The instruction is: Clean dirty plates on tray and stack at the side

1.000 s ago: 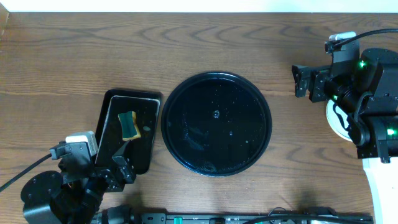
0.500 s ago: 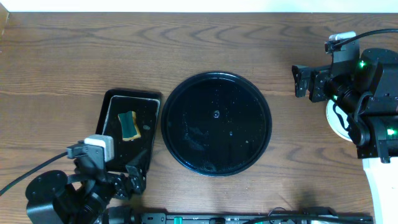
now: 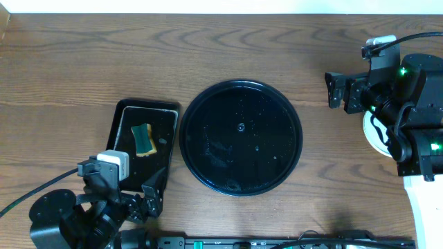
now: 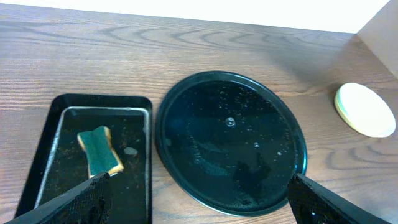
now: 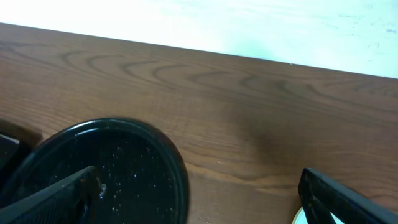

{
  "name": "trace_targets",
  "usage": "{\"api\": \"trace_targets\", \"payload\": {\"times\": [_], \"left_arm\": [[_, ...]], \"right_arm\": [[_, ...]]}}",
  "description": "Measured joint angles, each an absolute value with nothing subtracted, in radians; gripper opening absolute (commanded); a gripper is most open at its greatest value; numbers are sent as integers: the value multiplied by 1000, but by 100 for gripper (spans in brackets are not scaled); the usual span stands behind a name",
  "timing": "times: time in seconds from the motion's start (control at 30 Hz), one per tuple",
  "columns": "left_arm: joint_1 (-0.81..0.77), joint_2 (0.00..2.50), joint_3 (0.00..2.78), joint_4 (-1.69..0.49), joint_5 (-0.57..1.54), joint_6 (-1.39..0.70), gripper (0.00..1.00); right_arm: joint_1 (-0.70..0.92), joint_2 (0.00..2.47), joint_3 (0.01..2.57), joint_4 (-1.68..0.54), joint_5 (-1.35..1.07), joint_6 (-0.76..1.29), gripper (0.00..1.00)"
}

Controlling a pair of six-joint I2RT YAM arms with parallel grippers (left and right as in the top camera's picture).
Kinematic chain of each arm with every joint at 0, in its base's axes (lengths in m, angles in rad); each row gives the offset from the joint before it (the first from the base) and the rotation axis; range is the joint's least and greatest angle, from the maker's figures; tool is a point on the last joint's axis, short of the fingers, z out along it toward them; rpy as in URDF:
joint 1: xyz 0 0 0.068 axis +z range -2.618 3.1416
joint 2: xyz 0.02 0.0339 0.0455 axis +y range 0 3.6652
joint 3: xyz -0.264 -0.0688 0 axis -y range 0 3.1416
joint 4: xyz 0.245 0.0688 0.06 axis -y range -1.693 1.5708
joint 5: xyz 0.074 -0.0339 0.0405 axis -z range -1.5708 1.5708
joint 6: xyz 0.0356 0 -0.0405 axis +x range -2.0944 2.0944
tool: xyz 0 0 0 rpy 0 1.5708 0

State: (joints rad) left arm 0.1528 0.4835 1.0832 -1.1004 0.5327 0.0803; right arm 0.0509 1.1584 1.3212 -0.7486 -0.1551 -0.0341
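The right gripper point(image 3: 333, 90) hangs with its jaws wide apart and empty, just right of the tray point(image 3: 208, 114). The plates point(image 4: 364, 109), pale yellow on top, lie partly under its arm, farther from the tray. The left gripper point(image 3: 143, 200), likewise spread and empty, is at the near edge of the small rectangular tray point(image 3: 119, 117), well apart from the plates.

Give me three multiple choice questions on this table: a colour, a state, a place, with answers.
1. The plate at the table's right side is: A red; B pale yellow; C black.
2. The round tray is: A stacked with plates; B upside down; C bare of plates, with droplets.
3. The sponge lies: A in the rectangular tray; B on the round tray; C on the plate.
Answers: B, its pale yellow face shows; C, only droplets show on it; A, it sits inside that tray's rim.
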Motion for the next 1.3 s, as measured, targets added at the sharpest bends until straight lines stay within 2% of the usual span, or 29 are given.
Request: {"api": "trace_targets", "payload": {"times": [0.27,0.53,0.77,1.0,1.3], "left_arm": [[151,484,1084,-957,370,84,90],[145,486,1084,-556,170,84,90],[64,439,1081,-288,82,87,90],[28,299,1010,-242,60,87,90],[24,103,681,-249,52,79,90]], "right_arm": [[51,1158,1321,-751,-155,-34,99],[51,1158,1321,-752,-155,-34,99],[51,1158,1321,-752,-153,-35,99],[51,1158,1321,-751,-152,-34,99],[51,1158,1321,-751,-152,-35,99]]}}
